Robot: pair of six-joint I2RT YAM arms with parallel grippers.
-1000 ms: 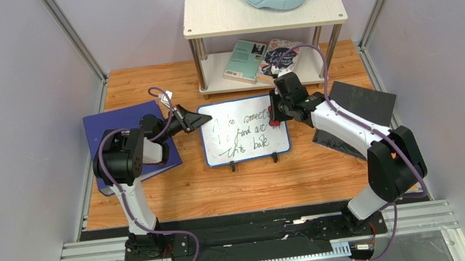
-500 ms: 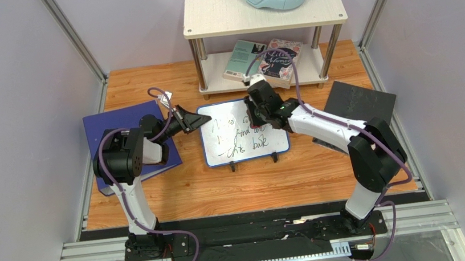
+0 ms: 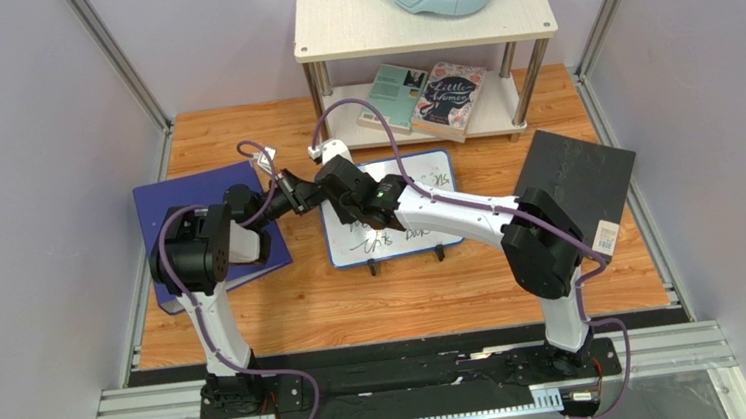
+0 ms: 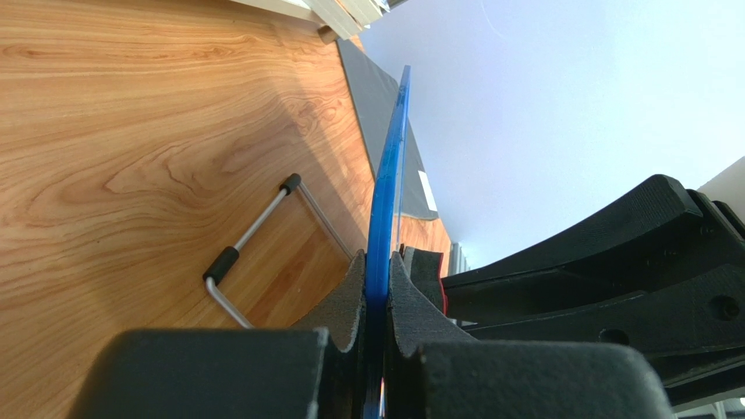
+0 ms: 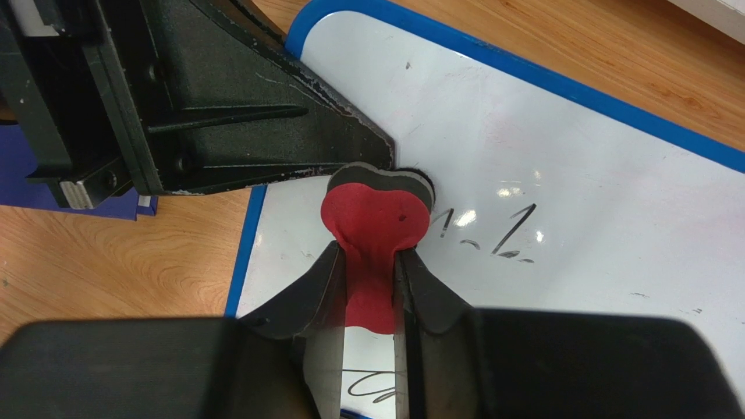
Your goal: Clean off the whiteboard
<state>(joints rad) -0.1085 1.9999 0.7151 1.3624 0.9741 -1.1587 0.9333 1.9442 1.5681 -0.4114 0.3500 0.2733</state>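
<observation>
Now clamping whiteboard [image 5: 568, 201] at left edge with left gripper [image 4: 378, 288], pressing eraser [image 5: 376, 214] pinched in right gripper [image 5: 372, 266] near top-left corner

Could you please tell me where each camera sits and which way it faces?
Top external: above and behind, looking down; right arm over the whiteboard, left arm at its left edge.
Left wrist: looks along left fingers clamped on the whiteboard's edge.
Right wrist: looks down past right fingers pinching an eraser.
Shared: all show the whiteboard; both wrist views, the left fingers.
</observation>
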